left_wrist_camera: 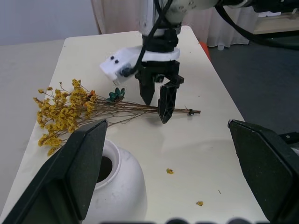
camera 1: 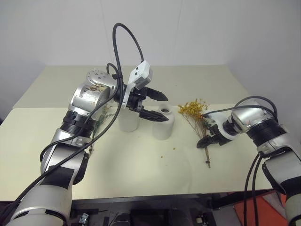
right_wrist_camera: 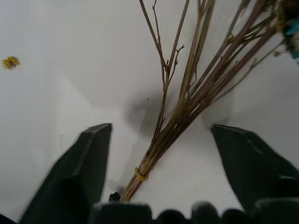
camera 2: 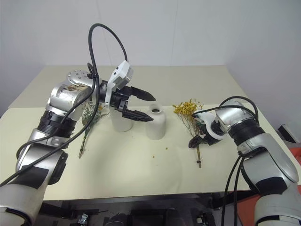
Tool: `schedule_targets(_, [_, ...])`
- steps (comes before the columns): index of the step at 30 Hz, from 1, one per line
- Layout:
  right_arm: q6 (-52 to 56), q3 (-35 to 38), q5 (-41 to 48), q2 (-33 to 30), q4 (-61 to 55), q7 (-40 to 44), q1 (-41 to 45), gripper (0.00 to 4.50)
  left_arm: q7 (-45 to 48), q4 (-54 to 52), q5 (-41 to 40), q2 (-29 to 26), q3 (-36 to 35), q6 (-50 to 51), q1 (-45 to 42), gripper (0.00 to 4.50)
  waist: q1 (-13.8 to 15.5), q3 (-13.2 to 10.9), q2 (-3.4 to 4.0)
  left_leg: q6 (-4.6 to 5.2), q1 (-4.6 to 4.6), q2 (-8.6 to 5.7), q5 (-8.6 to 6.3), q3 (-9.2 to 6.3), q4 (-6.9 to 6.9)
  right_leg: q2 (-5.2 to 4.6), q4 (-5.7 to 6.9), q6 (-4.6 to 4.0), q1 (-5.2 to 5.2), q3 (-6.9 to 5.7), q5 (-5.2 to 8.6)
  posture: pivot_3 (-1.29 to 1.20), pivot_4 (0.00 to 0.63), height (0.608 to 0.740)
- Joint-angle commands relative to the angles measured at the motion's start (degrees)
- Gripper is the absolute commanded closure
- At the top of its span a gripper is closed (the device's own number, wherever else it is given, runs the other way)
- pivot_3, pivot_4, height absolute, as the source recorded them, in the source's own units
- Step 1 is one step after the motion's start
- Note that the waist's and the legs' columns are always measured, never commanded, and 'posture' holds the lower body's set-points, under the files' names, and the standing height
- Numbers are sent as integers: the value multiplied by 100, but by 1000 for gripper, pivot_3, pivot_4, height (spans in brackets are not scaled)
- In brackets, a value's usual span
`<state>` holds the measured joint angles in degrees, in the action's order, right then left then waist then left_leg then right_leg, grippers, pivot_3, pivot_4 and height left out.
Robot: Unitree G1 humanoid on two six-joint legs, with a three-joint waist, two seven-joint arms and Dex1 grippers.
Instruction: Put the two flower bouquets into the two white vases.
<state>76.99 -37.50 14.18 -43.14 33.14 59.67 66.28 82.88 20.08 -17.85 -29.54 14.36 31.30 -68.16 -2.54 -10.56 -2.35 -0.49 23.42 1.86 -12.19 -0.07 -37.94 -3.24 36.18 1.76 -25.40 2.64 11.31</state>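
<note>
Your right end effector (camera 1: 207,139) sits low over the bound stems of the yellow-orange bouquet (camera 1: 196,114), which lies flat on the counter (camera 1: 141,165); its fingers straddle the stems with gaps either side, so nothing is gripped. Your left end effector (camera 1: 157,105) hangs wide open and empty above the round vase (camera 1: 163,122), with the taller vase (camera 1: 128,120) behind it. The grey-green bouquet (camera 2: 89,123) lies beside that.

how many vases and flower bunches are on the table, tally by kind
white vases: 2, a rounder one and a taller one partly behind the left arm
flower bunches: 2, a yellow-orange one and a grey-green one, both lying on the table
total: 4
</note>
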Motion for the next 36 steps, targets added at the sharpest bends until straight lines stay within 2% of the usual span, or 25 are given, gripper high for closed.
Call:
schedule_targets(1, [-177, -23, -175, 99, 171, 163, 98, 1890, -1, -277, -3, -52, -80, 3, -67, 0, -5, 0, 0, 0, 0, 0, 0, 0, -1, 0, 0, 0, 0, 0, 0, 0, 150, 740])
schedule_targets(2, [-195, -31, -223, 116, 201, 191, 110, 2380, -11, -305, -5, -70, -89, 13, -58, 0, -6, 0, 0, 0, -1, 1, 0, 0, -1, 1, 2, 0, 0, 0, 0, 0, 150, 740])
schedule_targets(5, [-215, 13, -356, 139, 285, 210, 127, 3350, -45, -346, -6, -105, -118, 31, -47, 0, -10, 0, 0, 0, -6, 2, 0, -1, -1, 3, 6, 1, 1, 0, 0, 0, 150, 740])
schedule_targets(9, [-130, 266, -445, 109, 421, 138, 201, 4464, -87, -391, -10, -129, -133, 30, -23, 0, -7, 0, 0, 0, -7, 2, 0, -1, -1, 2, 7, 1, 2, 0, 1, 0, 150, 740])
schedule_targets(12, [33, 711, -449, 70, 721, -88, 425, 4464, -145, -358, 0, -137, -160, -21, -27, 0, -3, -1, 2, 0, -4, 0, 0, -1, -1, 1, 5, -1, 0, 0, 0, 0, 150, 740])
schedule_targets(14, [69, 1270, -425, 27, 817, -432, 575, 4464, -135, -279, 3, -159, -178, -67, -50, 0, -3, -5, 9, 0, -1, 0, 0, -1, -1, 0, 4, -9, -1, 0, -6, 0, 150, 740])
schedule_targets(18, [-33, 2962, -181, -37, 489, -1289, 687, 4464, -196, -153, 90, -231, -216, -313, -16, 0, 2, -10, 17, 0, 0, 0, 0, -2, 0, 0, 4, -24, -4, -1, -14, 0, 150, 740])
schedule_targets(21, [-721, 4518, 35, 279, -552, -2275, 310, 4464, -232, 31, 5, -216, -409, -475, -27, 0, 3, -11, 18, 0, 3, -1, 0, -1, 1, -2, 2, -24, -6, -1, -15, 0, 150, 740])
schedule_targets(24, [-1960, 5521, 344, 906, -1896, -2831, -283, 4464, -97, 222, -5, -269, -482, -578, -89, 0, -8, -11, 18, 0, 1, 0, 0, -2, 2, 0, 3, -15, -3, 1, -10, 0, 150, 740])
schedule_targets(29, [-2892, 5910, 1032, 1850, -3034, -2864, -669, 4464, 100, 390, -16, -401, -567, -662, -123, 0, -13, -13, 22, -1, 0, 1, 1, -5, 3, 3, 9, -21, -4, 1, -15, 0, 150, 740])
schedule_targets(34, [-3330, 5729, 1567, 2488, -3307, -2713, -719, 4464, 212, 468, 47, -546, -583, -718, -128, 0, -3, -14, 23, -1, 0, 1, 1, -6, 3, 2, 6, -23, -2, -1, -17, 0, 150, 740])
schedule_targets(36, [-3529, 5448, 1554, 2598, -3386, -2580, -869, 4464, 227, 416, 71, -595, -560, -701, -95, 0, 17, -14, 23, -1, 0, -1, 1, -6, 3, 0, 5, -23, 1, -2, -18, 0, 150, 740])
